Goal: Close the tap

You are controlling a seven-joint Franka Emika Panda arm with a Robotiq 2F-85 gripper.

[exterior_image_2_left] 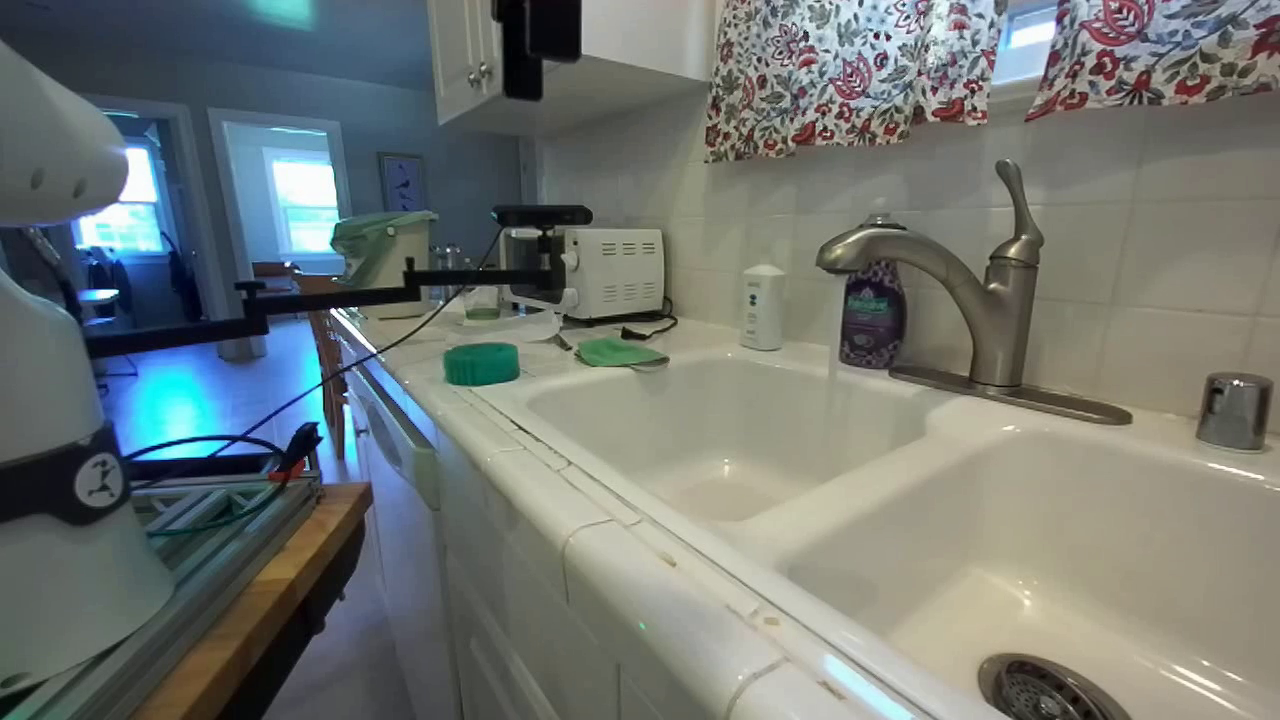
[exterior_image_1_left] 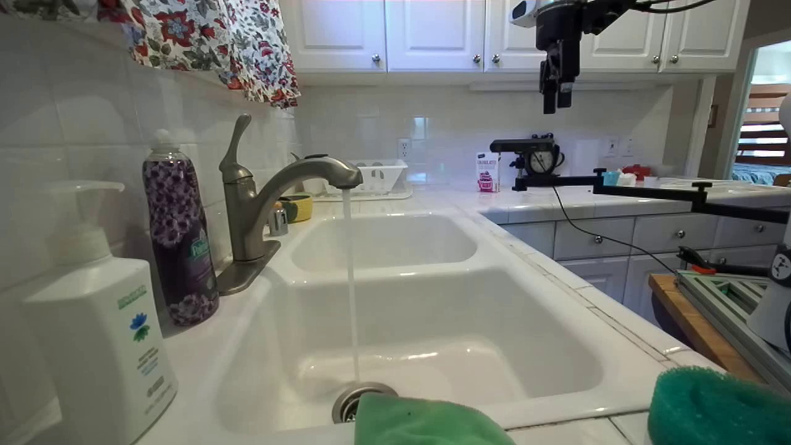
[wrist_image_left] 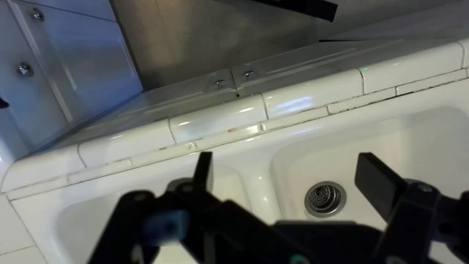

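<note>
From the widely spread, empty end effector (wrist_image_left: pixel 284 168), the kitchen faucet (exterior_image_1_left: pixel 243 213), lever (exterior_image_1_left: pixel 235 142) near-upright, lies lower, toward the tiled wall (exterior_image_2_left: pixel 1180 250).

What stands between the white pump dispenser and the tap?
The purple-patterned bottle stands between the white pump dispenser and the tap; both exterior views show this.

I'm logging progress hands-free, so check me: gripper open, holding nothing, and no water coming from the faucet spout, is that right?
Not quite: water is running from the kitchen faucet into the sink, as an exterior view shows. The rest stands: the gripper is open and holding nothing.
</note>
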